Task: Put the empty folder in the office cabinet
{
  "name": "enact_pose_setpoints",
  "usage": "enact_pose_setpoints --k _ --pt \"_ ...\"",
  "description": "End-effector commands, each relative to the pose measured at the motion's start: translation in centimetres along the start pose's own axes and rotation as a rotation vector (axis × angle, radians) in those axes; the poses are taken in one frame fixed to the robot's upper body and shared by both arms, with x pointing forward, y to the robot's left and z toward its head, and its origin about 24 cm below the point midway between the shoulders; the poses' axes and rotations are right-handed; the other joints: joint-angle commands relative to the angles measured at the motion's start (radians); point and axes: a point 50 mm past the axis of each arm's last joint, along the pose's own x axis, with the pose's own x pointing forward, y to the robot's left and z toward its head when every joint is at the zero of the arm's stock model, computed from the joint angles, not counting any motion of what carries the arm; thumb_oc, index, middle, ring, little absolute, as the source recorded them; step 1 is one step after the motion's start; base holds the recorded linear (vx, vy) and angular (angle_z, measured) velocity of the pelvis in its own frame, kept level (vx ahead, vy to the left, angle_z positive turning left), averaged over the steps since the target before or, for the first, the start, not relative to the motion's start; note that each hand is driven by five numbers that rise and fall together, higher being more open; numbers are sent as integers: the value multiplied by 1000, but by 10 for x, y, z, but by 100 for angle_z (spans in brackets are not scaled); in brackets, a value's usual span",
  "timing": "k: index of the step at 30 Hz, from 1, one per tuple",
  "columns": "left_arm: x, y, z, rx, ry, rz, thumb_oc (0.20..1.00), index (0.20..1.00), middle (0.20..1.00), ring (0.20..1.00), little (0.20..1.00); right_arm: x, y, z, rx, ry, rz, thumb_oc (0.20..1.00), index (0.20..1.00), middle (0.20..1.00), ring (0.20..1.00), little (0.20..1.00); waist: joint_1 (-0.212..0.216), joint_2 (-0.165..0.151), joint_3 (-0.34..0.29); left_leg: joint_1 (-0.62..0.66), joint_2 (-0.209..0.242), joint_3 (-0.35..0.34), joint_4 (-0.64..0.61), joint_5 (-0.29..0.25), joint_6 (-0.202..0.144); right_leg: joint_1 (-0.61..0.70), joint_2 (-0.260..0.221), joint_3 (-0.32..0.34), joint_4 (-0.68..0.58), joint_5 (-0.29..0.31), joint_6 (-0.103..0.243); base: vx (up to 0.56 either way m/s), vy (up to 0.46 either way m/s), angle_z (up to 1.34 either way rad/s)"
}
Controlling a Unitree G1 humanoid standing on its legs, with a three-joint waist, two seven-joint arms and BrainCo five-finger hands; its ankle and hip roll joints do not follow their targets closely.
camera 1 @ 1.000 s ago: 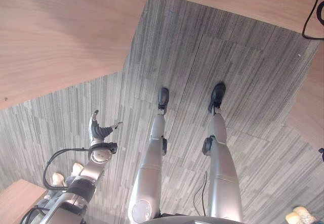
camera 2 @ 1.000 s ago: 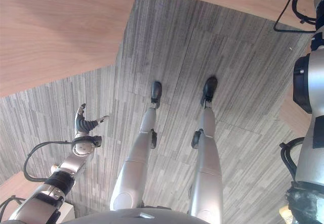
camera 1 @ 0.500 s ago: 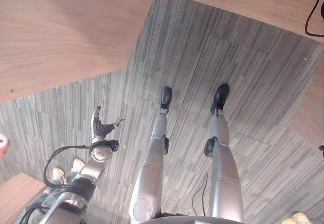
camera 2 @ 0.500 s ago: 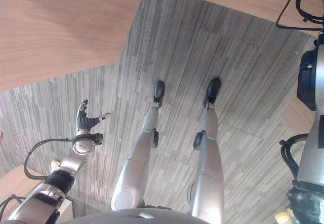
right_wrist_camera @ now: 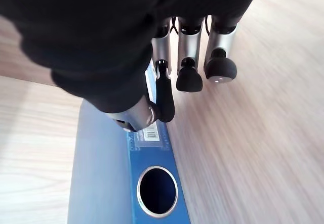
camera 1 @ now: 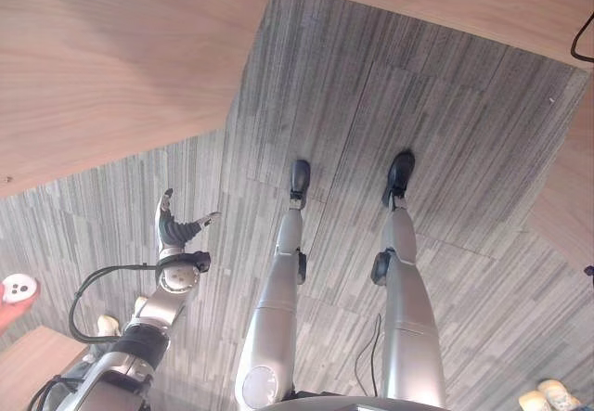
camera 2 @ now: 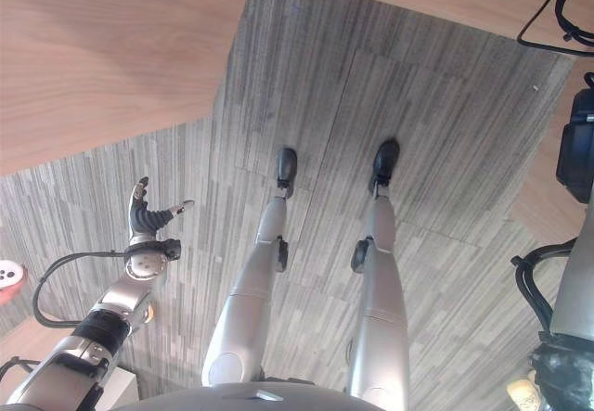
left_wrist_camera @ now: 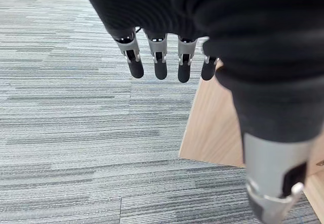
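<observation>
A grey striped carpet floor [camera 1: 390,105] is seen, bordered by light wooden panels [camera 1: 111,68]. In the right wrist view, a blue folder [right_wrist_camera: 152,183] is stood on a light wooden surface [right_wrist_camera: 253,148], its spine with the round finger hole turned outward.

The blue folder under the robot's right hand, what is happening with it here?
The right hand is over a blue folder that stands spine-up against a light wood surface. Its fingers are curled by the spine, above the round finger hole, but I cannot tell whether they pinch the folder. The left hand hangs idle at the robot's side over the grey carpet, fingers straight and holding nothing. At the edge, a person's hand holds a small white object.
</observation>
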Motion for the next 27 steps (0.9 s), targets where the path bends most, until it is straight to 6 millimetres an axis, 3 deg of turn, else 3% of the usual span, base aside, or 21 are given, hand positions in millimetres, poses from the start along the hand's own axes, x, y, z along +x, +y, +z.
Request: enact_pose_setpoints --k 1,10,13,14,17,18,19,20,21,22,23,24,25,27 --pt "0 27 -4 34 -1 85 1000 1000 1000 1000 1000 -1 2 -4 -121 -68 8 1000 1000 1000 1000 1000 29 -25 30 276 48 -49 -10 -190 -57 57 12 -50 93 -249 71 -23 64 -2" --pt "18 13 4 33 14 132 1000 1000 1000 1000 1000 -9 -12 -68 -97 83 -149 1000 1000 1000 1000 1000 10 -43 31 366 28 -20 -5 -241 -23 148 3 -31 82 -233 71 -61 71 -4" --pt "16 6 1 28 27 120 1000 1000 1000 1000 1000 -8 -26 -84 -129 115 -183 1000 1000 1000 1000 1000 1 -49 28 392 14 -15 20 -274 -16 201 -14 -32 69 -218 78 -69 106 -2" --pt "14 5 -3 29 38 119 1000 1000 1000 1000 1000 -6 -45 -103 -147 155 -219 1000 1000 1000 1000 1000 -12 -51 27 415 0 -7 46 -310 -5 239 -32 -30 64 -203 82 -89 153 0" --pt "11 -1 -12 33 84 103 1000 1000 1000 1000 1000 -14 -74 -146 -170 246 -252 1000 1000 1000 1000 1000 -38 -56 17 487 -16 7 70 -361 12 329 -58 -29 44 -174 92 -116 194 3" --pt "10 0 -13 36 85 103 1000 1000 1000 1000 1000 -15 -75 -148 -170 248 -253 1000 1000 1000 1000 1000 -40 -60 19 488 -21 6 70 -355 13 332 -62 -30 40 -168 92 -116 160 4" --pt "-12 -8 -37 52 143 82 1000 1000 1000 1000 1000 -25 -112 -184 -230 336 -301 1000 1000 1000 1000 1000 -30 -51 18 535 -36 4 93 -383 31 398 -78 -44 23 -159 97 -126 67 6" --pt "-28 -28 -24 -80 45 -20 1000 1000 1000 1000 1000 -34 -146 -205 -256 358 -346 1000 1000 1000 1000 1000 -24 -53 21 557 -44 -8 104 -392 35 428 -84 -50 17 -158 99 -164 82 3" --pt "-39 -28 -44 -107 130 -5 1000 1000 1000 1000 1000 -47 -175 -225 -255 381 -384 1000 1000 1000 1000 1000 -24 -66 19 577 -56 -19 123 -393 39 463 -98 -66 16 -146 102 -99 69 5" --pt "-55 -17 -86 35 339 44 1000 1000 1000 1000 1000 -74 -198 -257 -284 456 -385 1000 1000 1000 1000 1000 -39 -67 10 603 -60 -12 132 -403 44 494 -95 -69 14 -145 106 -76 146 26" --pt "-65 -14 -99 76 389 27 1000 1000 1000 1000 1000 -106 -220 -285 -295 554 -401 1000 1000 1000 1000 1000 -51 -76 -1 627 -71 -13 137 -407 51 523 -107 -75 6 -136 108 -39 200 29" --pt "-84 -16 -124 86 535 40 1000 1000 1000 1000 1000 -171 -248 -325 -339 701 -380 1000 1000 1000 1000 1000 -70 -91 -20 674 -80 -11 140 -411 62 573 -115 -88 -4 -131 113 -32 126 17" --pt "-86 -15 -126 89 539 41 1000 1000 1000 1000 1000 -175 -250 -326 -343 705 -380 1000 1000 1000 1000 1000 -73 -92 -21 679 -80 -12 139 -411 63 580 -115 -89 -7 -131 113 9 93 -17" --pt "-101 -12 -147 109 684 66 1000 1000 1000 1000 1000 -218 -270 -341 -415 796 -304 1000 1000 1000 1000 1000 -98 -116 -51 729 -84 -5 136 -415 69 622 -117 -90 -15 -128 117 14 48 -13"
